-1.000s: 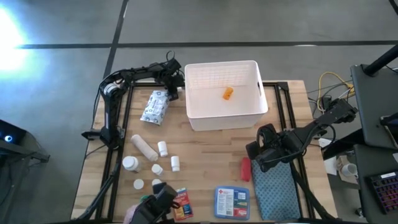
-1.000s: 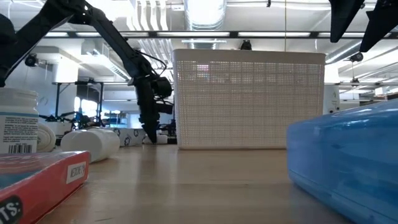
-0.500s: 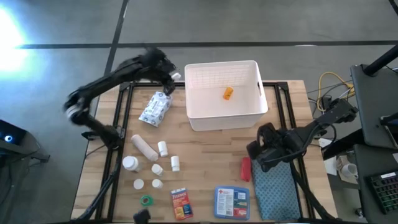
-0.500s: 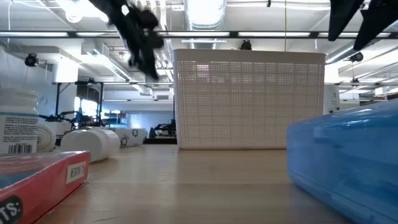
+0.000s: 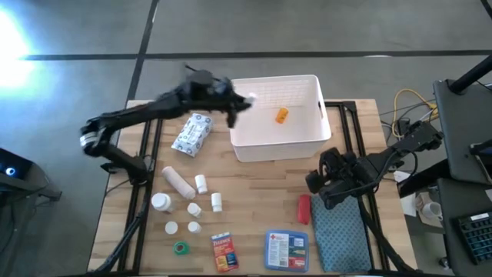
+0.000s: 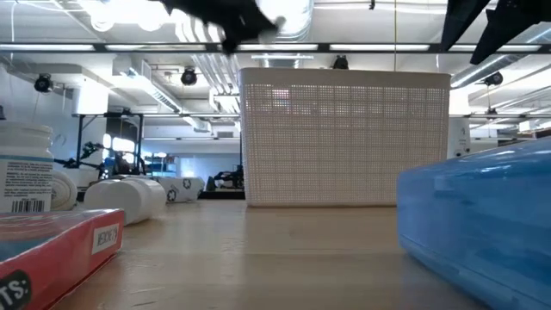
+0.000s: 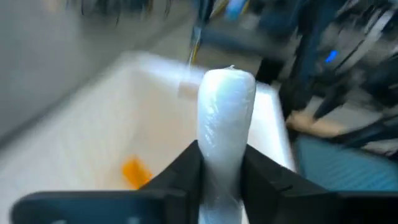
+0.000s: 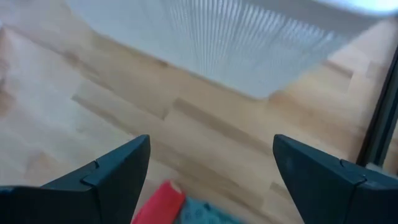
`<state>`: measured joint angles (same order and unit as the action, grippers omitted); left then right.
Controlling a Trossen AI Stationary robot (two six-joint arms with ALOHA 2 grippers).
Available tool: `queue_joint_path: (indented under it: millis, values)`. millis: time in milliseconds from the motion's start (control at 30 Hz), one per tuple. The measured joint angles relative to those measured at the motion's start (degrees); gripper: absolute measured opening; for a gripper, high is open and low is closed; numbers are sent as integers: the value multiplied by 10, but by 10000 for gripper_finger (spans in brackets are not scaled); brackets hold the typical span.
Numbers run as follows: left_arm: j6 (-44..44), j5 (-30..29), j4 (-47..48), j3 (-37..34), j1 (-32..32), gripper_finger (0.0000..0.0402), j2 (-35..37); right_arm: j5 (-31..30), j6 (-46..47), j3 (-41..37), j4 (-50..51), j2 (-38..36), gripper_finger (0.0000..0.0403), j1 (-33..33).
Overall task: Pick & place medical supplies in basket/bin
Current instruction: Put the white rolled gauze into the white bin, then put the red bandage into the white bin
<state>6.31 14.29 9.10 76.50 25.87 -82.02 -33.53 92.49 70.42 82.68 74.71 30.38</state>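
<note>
Wooden table (image 5: pixel 261 192), ribbed white basket (image 5: pixel 277 146), white gauze roll (image 7: pixel 225 118)

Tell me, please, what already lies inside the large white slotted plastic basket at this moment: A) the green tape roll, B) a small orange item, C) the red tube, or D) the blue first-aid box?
B: a small orange item lies on the floor of the white slotted plastic basket, the only thing lying in it in the high view.

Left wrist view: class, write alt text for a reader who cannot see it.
The left tool holds a white wrapped gauze roll upright between its dark fingers, above the white basket. A small orange item lies on the basket floor.
</note>
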Motion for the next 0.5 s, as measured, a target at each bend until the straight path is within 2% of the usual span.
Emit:
queue_joint_path:
  millis: [133, 300, 500]
  values:
    - [24, 2, 28, 49, -11, 139, -54, 80, 0, 2, -8, 0, 327, 7]
    - [23, -3, 152, 124, -12, 210, -101, 173, 56, -2, -12, 4, 327, 25]
    - [-22, -41, 252, 216, -11, 255, -112, 216, 135, -19, -30, 4, 327, 30]
